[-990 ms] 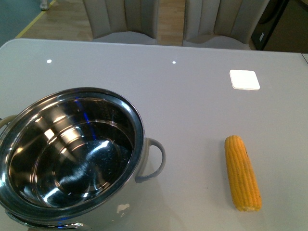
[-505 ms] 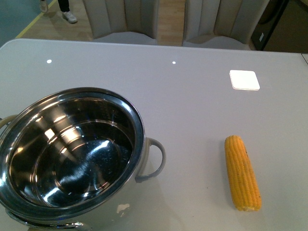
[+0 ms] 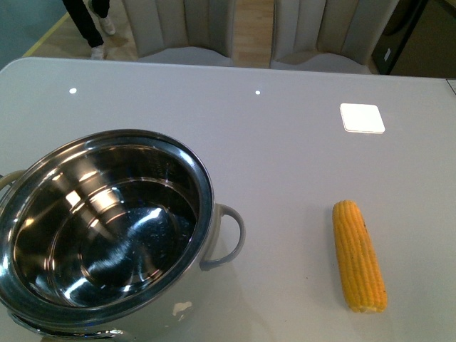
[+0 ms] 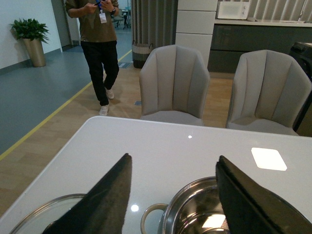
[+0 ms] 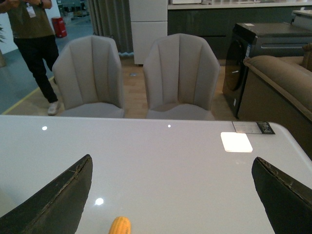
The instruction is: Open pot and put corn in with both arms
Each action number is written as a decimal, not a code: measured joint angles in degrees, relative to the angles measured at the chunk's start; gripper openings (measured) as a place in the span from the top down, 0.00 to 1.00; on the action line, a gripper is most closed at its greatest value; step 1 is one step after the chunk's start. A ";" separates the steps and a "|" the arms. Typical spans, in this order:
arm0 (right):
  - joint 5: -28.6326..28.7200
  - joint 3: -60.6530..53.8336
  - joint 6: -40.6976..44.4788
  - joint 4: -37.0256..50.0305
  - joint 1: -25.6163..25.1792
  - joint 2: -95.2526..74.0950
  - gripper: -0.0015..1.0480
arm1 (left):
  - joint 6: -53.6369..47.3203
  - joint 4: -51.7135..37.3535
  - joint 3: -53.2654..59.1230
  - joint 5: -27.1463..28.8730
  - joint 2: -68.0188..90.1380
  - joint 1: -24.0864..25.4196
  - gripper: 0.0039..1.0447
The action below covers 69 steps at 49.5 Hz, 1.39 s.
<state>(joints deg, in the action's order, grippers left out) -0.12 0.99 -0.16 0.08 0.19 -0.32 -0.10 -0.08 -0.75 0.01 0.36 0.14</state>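
Right of the pot (image 3: 204,179) lies the corn (image 3: 360,258), left hand (image 4: 173,161) and right hand (image 5: 171,162) released.

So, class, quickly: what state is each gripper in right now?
Left gripper: open, holding nothing.
Right gripper: open, holding nothing.

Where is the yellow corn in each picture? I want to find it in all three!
Front view: the corn lies on the table, to the right of the pot and apart from it.
Left wrist view: the corn is not in it.
Right wrist view: only the corn's tip peeks in at the picture's edge.
Shared landmark: the bright white square on the table shows in all three.
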 joint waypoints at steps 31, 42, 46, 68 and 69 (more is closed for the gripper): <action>-2.67 14.29 -2.08 -3.08 7.85 -51.80 0.09 | -0.02 0.00 0.00 0.00 -0.04 0.00 0.07; -4.42 21.73 -1.62 10.51 12.26 -81.46 0.09 | -0.02 0.00 0.00 0.00 -0.04 0.00 0.07; -4.81 24.85 -1.53 12.74 12.96 -89.70 0.09 | -0.02 0.00 0.00 0.00 -0.04 0.00 0.07; -9.14 37.77 -0.39 15.87 15.39 -115.62 0.09 | -0.02 0.00 0.00 0.00 -0.04 0.00 0.07; -9.11 38.21 -0.42 15.82 15.80 -116.43 0.09 | -0.02 0.00 0.00 0.00 -0.04 0.00 0.07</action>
<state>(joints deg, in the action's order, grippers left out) -9.23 39.20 -0.58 15.90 15.99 -116.75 -0.12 -0.08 -0.75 0.01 0.32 0.14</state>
